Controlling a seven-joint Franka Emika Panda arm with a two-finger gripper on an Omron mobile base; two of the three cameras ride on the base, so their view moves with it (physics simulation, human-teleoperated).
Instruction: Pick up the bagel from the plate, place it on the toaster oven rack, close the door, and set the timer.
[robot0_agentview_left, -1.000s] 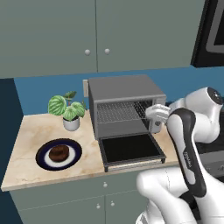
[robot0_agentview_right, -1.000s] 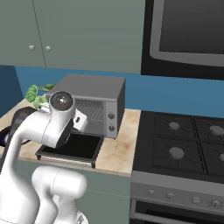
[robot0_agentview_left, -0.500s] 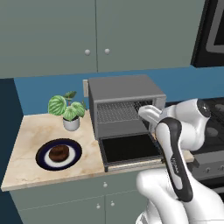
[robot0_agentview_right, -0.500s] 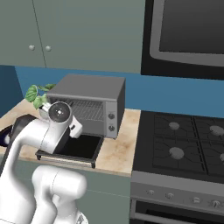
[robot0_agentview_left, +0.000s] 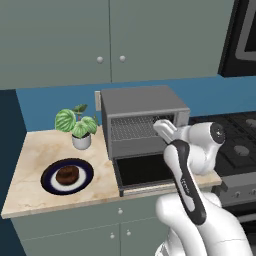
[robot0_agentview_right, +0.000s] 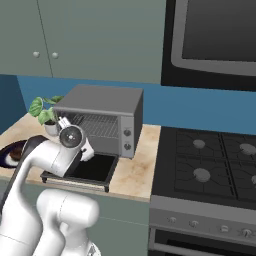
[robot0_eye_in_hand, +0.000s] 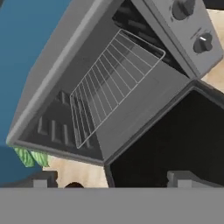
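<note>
- Left base view: the bagel (robot0_agentview_left: 66, 175) lies in the middle of the plate (robot0_agentview_left: 67, 176), which sits near the front left corner of the surface (robot0_agentview_left: 35, 150).
- A potted plant (robot0_agentview_left: 77, 125) stands behind the plate, toward the back edge, just left of the oven (robot0_agentview_left: 142, 120).
- The oven stands at the surface's right end with its door (robot0_agentview_left: 145, 170) dropped flat toward the front edge; the rack (robot0_agentview_left: 132, 129) shows inside the cavity, bare.
- The arm's hand hangs in front of the oven's right side, above the open door; the fingers (robot0_agentview_left: 161, 126) point toward the cavity and hold nothing.
- Right base view: the oven (robot0_agentview_right: 100, 117) faces front with two knobs on its right panel; the door (robot0_agentview_right: 87, 170) lies open below it, near the front edge.
- The rack (robot0_agentview_right: 100, 126) sits level in the cavity.
- The plate (robot0_agentview_right: 11, 151) shows at the far left, partly behind the arm; the plant (robot0_agentview_right: 44, 114) stands behind it. A stove (robot0_agentview_right: 210, 165) adjoins the surface on the right.
- Hand view: the picture is rolled. The rack (robot0_eye_in_hand: 109, 83) lies empty in the cavity, the door's dark glass (robot0_eye_in_hand: 175, 140) below right, and two knobs at top right.
- The two fingers (robot0_eye_in_hand: 111, 178) stand spread to their full width, with nothing between them.
</note>
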